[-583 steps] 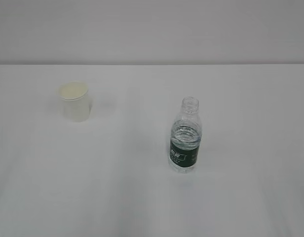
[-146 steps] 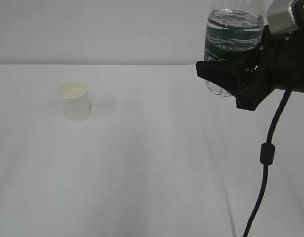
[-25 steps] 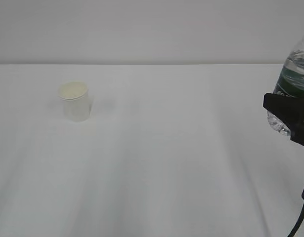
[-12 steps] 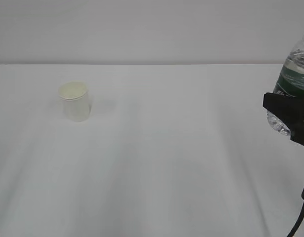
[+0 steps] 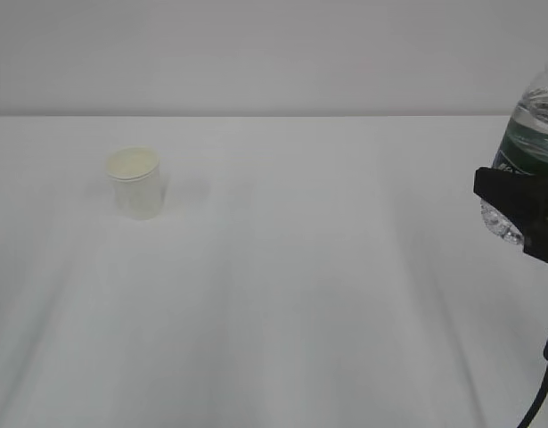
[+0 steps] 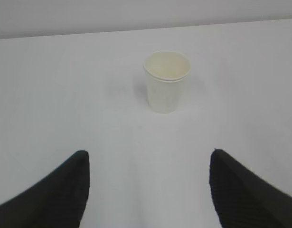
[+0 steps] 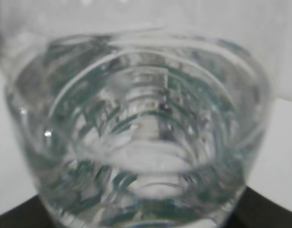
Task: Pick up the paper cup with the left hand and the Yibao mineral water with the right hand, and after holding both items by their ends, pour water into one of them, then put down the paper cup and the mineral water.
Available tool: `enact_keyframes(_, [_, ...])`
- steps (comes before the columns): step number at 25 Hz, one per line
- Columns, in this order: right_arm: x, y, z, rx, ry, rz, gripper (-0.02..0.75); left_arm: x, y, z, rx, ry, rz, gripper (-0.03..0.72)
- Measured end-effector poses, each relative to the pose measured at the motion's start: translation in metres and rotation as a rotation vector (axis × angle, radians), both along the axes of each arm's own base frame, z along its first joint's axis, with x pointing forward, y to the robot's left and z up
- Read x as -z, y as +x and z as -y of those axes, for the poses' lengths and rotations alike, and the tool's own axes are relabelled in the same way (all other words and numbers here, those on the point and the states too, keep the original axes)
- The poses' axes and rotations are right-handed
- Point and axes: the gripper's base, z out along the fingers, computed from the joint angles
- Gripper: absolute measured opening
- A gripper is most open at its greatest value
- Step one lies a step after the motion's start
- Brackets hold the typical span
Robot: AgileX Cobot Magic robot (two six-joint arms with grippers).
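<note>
The paper cup (image 5: 133,183) stands upright on the white table at the left, small and white with a cream inside. In the left wrist view the paper cup (image 6: 166,80) is ahead of my left gripper (image 6: 148,154) and well apart from it. That gripper is open, its black fingers (image 6: 65,190) spread wide with only bare table between them. It does not show in the exterior view. At the right edge, the Yibao mineral water (image 5: 530,134) is lifted off the table, with my right gripper (image 5: 520,212) shut around its lower part. The bottle (image 7: 136,128) fills the right wrist view.
The white table (image 5: 300,294) runs back to a pale wall. A black cable (image 5: 545,383) hangs below the right gripper at the lower right corner.
Over the last second nothing has visibly moved in the exterior view. Compared with several seconds ago, the right gripper and the bottle are further right and lower, at the frame's edge.
</note>
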Motion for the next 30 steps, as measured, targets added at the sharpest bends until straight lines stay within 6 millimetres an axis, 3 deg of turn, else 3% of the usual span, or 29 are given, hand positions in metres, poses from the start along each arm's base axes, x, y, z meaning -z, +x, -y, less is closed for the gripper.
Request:
enact_keyframes(10, [0.0,0.0,0.0,-0.001,-0.001,0.0,0.419,0.019,0.0,0.002,0.017,0.023,0.035,0.566])
enact_keyframes(20, [0.0,0.0,0.0,-0.006,-0.007,0.0,0.42,0.052,0.026,0.006,0.011,0.041,-0.028,0.533])
enact_keyframes(30, [0.001,-0.001,-0.001,-0.014,-0.017,0.0,0.419,0.064,0.039,0.01,0.037,0.054,0.002,0.531])
